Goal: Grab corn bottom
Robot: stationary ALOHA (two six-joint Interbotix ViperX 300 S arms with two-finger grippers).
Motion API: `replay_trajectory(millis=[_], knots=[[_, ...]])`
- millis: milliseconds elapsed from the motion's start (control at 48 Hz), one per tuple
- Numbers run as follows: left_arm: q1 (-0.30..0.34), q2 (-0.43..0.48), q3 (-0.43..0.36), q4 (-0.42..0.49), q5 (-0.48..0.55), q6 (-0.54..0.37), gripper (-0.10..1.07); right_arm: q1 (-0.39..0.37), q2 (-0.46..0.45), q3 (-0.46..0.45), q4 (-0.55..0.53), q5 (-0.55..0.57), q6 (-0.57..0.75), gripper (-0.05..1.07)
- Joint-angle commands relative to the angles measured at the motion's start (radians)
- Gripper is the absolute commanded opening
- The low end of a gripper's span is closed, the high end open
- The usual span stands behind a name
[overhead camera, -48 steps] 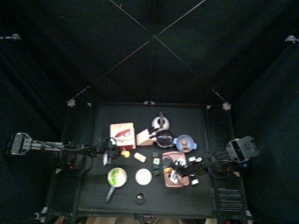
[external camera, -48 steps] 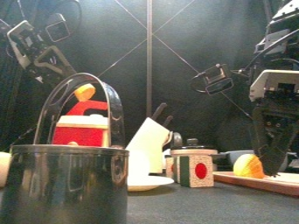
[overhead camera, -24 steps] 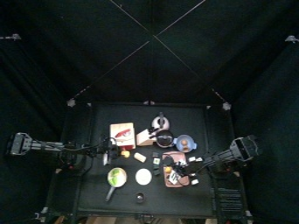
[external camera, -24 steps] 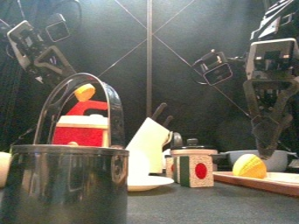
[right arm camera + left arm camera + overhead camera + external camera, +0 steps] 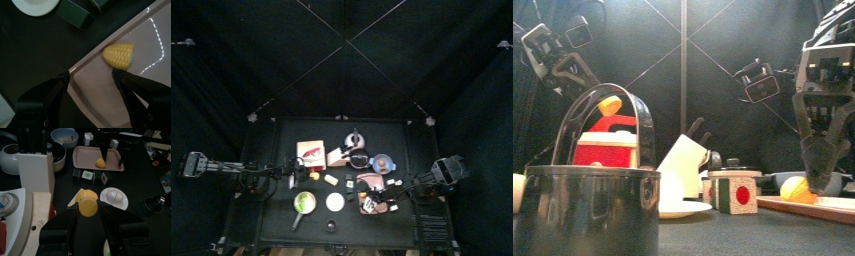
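Observation:
The corn bottom [image 5: 119, 55] is a short yellow cob piece lying on the pink tray [image 5: 143, 30]; it also shows in the front view [image 5: 795, 189] and the left wrist view [image 5: 99, 162]. My right gripper [image 5: 90, 82] hangs open just above the tray [image 5: 834, 208]. The cob lies slightly ahead of its jaws, close to one tip. In the front view the right gripper [image 5: 819, 180] stands just right of the cob. My left gripper [image 5: 88, 215] rests raised at the table's left, shut on another yellow corn piece [image 5: 88, 207], which the front view shows too [image 5: 609, 104].
A knife block [image 5: 33, 165], a white plate [image 5: 115, 198], small green-and-white boxes [image 5: 87, 175], a blue bowl [image 5: 65, 136] and a kettle [image 5: 9, 155] crowd the table. In the front view a grey pot [image 5: 587, 210] stands near and large.
The right gripper rose, moved a little left towards the cob, then came down again, staying open. The left arm has not moved.

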Motion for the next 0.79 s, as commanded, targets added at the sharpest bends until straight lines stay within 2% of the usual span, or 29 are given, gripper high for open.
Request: replay_trajectory(millis=[0,500,771], knots=[[0.003,0.000,-0.012,-0.002,-0.003,0.002,0.69,-0.031,-0.023,-0.006,-0.012,0.018,-0.002,0.98],[0.003,0.000,-0.011,-0.002,-0.005,0.002,0.69,-0.074,-0.002,-0.021,-0.104,0.023,0.012,0.98],[0.003,0.000,-0.011,-0.002,-0.003,0.002,0.69,-0.095,0.023,-0.029,-0.107,0.023,0.011,0.98]])
